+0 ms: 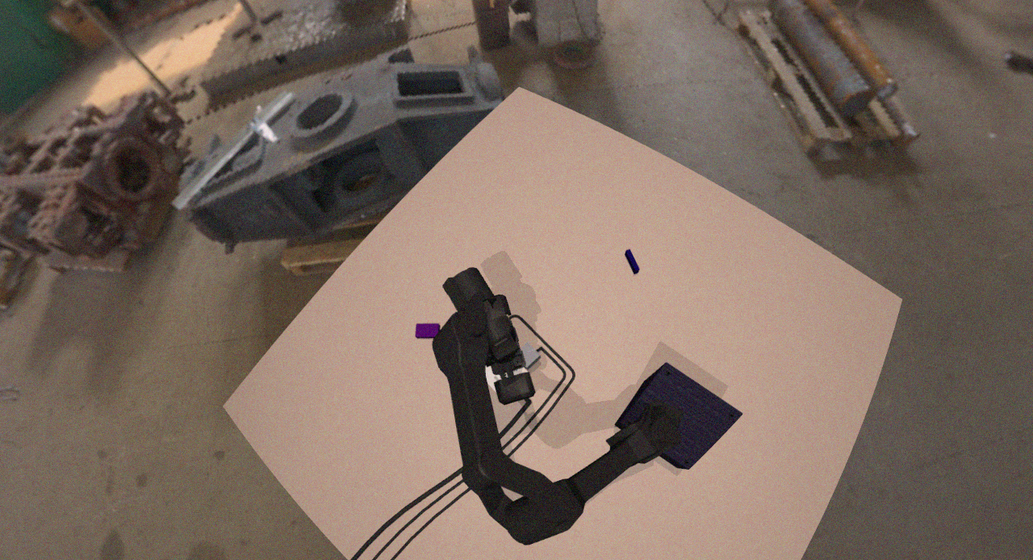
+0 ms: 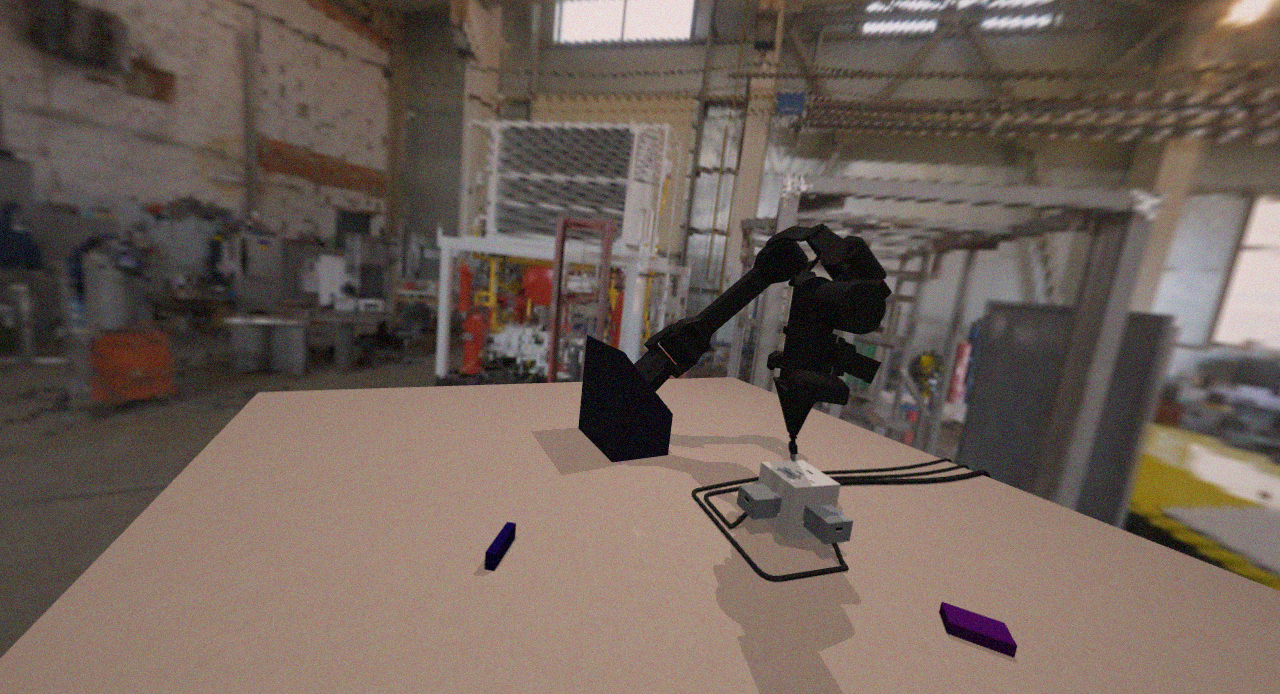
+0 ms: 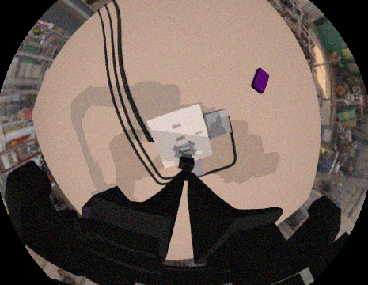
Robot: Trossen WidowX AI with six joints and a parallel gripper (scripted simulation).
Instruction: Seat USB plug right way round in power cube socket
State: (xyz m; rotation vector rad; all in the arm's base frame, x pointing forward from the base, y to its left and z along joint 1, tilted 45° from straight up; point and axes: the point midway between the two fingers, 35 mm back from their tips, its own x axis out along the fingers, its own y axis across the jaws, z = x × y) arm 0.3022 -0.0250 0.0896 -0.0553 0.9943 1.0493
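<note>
Beige tabletop [image 1: 650,195] [image 2: 358,511] [image 3: 215,47]; black gripper [image 2: 793,446] [image 3: 186,176] clamps small black plug above white cube [image 2: 810,480] [image 3: 180,119]; misalignment could re-jam it.

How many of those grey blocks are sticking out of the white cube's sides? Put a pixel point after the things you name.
2 visible: both grey blocks [image 2: 759,500] [image 2: 827,523] jut from adjacent sides of the white cube [image 2: 787,511] [image 3: 168,124]. Others may be hidden behind it.
</note>
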